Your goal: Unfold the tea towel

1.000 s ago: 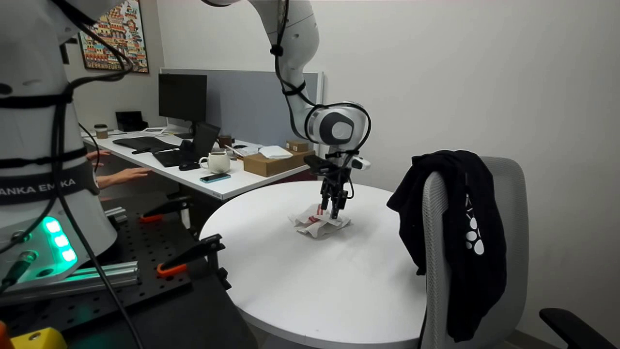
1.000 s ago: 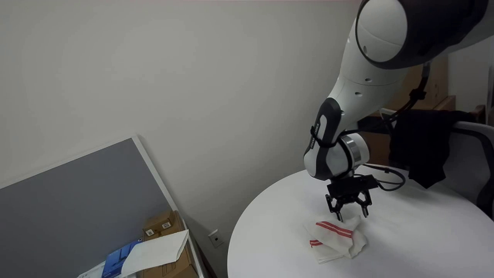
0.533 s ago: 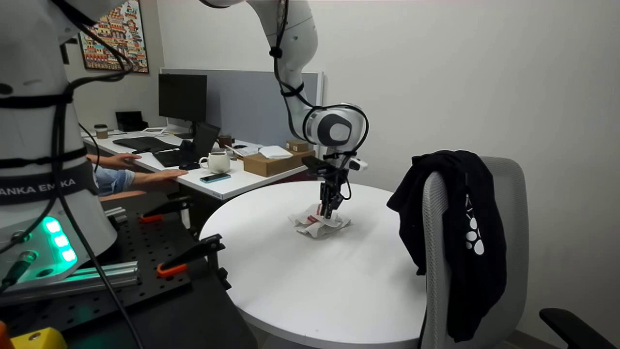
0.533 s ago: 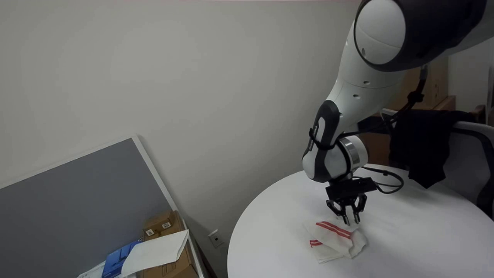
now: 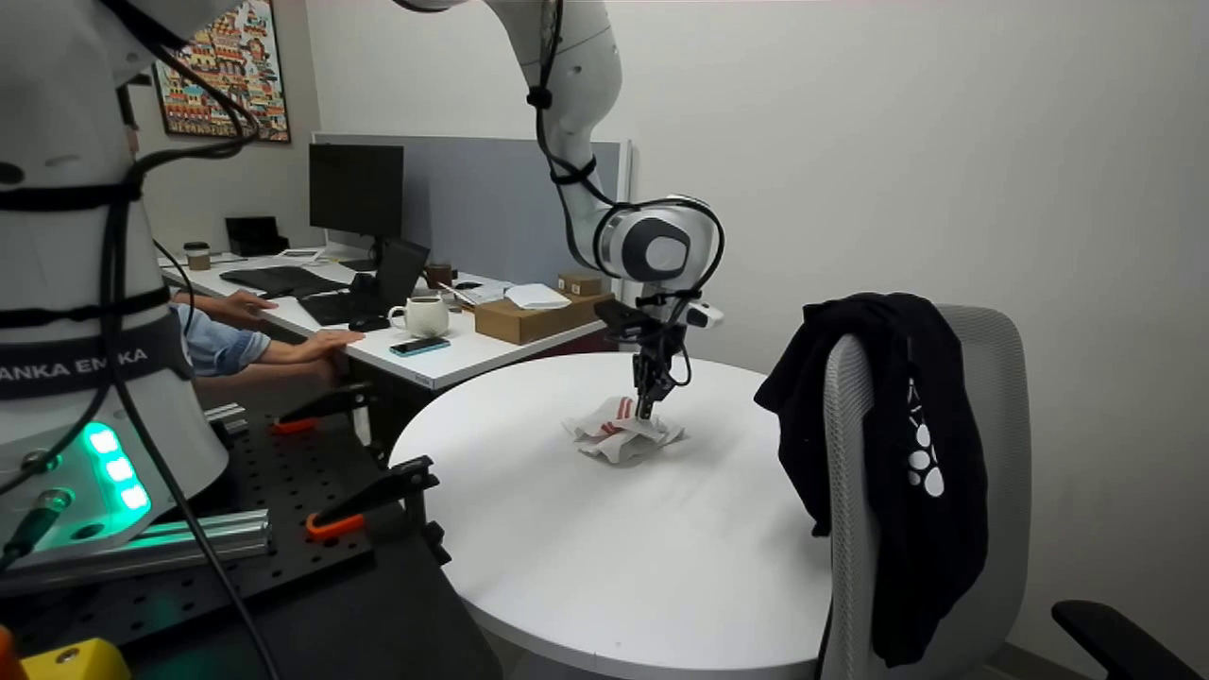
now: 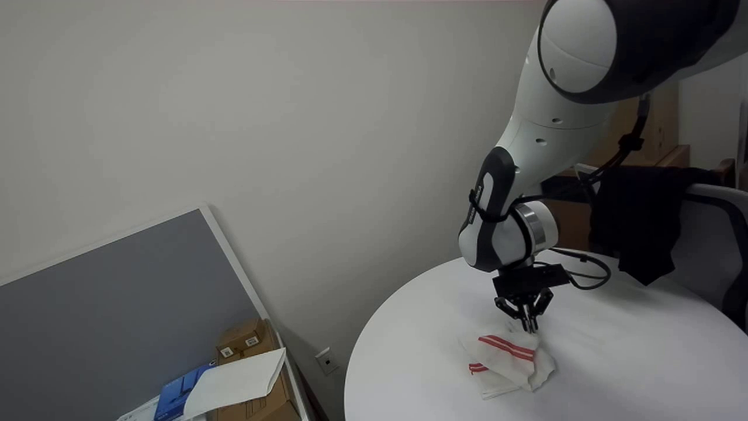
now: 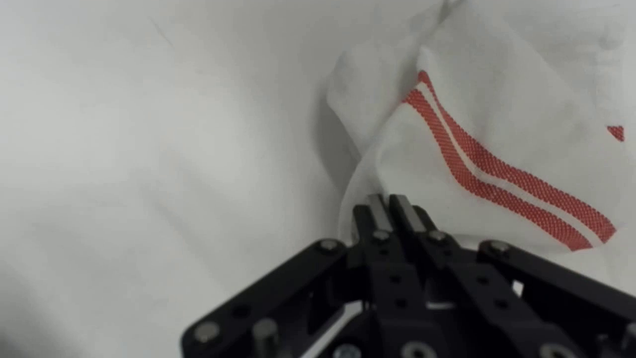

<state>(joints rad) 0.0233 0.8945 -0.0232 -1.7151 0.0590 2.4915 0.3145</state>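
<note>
White cloth with red stripes: the tea towel (image 5: 597, 438) lies crumpled on the round tabletop (image 5: 614, 567), shown in an exterior view with the arm (image 5: 586, 94) reaching down and the pincer (image 5: 644, 416) meeting the towel from above. Behind is a desk (image 5: 472, 364) bearing a mug (image 5: 427, 319), a phone (image 5: 419, 347) and a cardboard box (image 5: 529, 323); a black garment (image 5: 893, 406) hangs over the back of a chair (image 5: 1001, 425) near the tabletop. In an exterior view taken toward the wall (image 6: 292, 146), a grey panel (image 6: 117, 316) occupies the lower left. The towel's double stripe crosses its upper layer, a shorter striped portion shows lower at the left, and the pincer stands at the towel's far edge, its jaws together. In the wrist view, the fingers (image 7: 380, 217) are nearly touching, with a fold at the towel's border pinched between them; the striped layer spreads to the right.
</note>
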